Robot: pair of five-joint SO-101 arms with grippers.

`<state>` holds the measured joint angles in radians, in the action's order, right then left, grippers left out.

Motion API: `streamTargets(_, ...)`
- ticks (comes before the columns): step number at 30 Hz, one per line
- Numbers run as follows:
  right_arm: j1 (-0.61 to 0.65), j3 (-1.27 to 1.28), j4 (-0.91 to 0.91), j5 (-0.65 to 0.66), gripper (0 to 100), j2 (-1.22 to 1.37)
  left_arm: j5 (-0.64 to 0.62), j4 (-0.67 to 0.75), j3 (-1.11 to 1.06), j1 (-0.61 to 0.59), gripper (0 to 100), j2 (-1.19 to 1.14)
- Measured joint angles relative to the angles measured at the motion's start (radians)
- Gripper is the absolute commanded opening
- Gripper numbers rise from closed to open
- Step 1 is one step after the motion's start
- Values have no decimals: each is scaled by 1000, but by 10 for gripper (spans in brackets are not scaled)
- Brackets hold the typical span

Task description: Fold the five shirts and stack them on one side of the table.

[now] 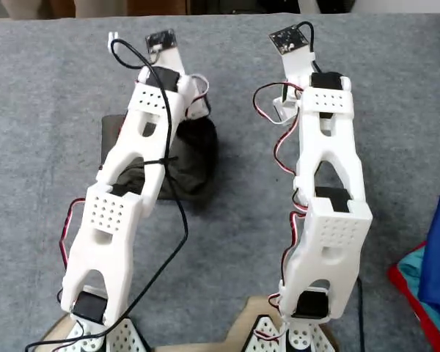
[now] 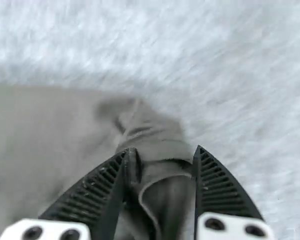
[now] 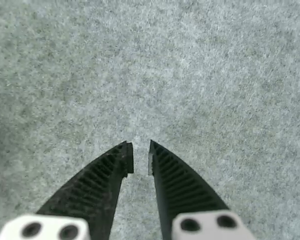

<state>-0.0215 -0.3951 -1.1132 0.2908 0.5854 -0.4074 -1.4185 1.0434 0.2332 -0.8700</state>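
Observation:
A dark shirt (image 1: 196, 158) lies bunched on the grey table cover, left of centre, partly under my left arm (image 1: 132, 176). In the left wrist view the same shirt (image 2: 50, 140) looks grey. My left gripper (image 2: 165, 150) is part open around a raised fold of it at the shirt's far edge. My right arm (image 1: 326, 183) stretches up the right half of the table. My right gripper (image 3: 138, 145) hangs over bare grey cover, its fingers nearly touching and holding nothing.
A pile of shirts (image 1: 433, 275) in blue, teal and red lies at the table's right edge. The grey cover (image 1: 242, 220) between the two arms is bare. Cables run along both arms.

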Motion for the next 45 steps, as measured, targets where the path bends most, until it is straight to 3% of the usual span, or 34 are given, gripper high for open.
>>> streamTargets(13,2,0,0,0,73,0,-75,-9,81,17,196,2)
streamTargets(18,2,0,0,0,73,0,-74,-135,91,-20,195,2)
streamTargets(24,2,0,0,0,73,0,31,-318,138,-100,159,2)
streamTargets(29,2,0,0,0,73,0,46,-330,138,-126,24,2)
streamTargets(39,2,0,0,0,73,0,114,-327,132,6,20,-138)
streamTargets(45,2,0,0,0,73,0,112,-264,261,23,20,-193)
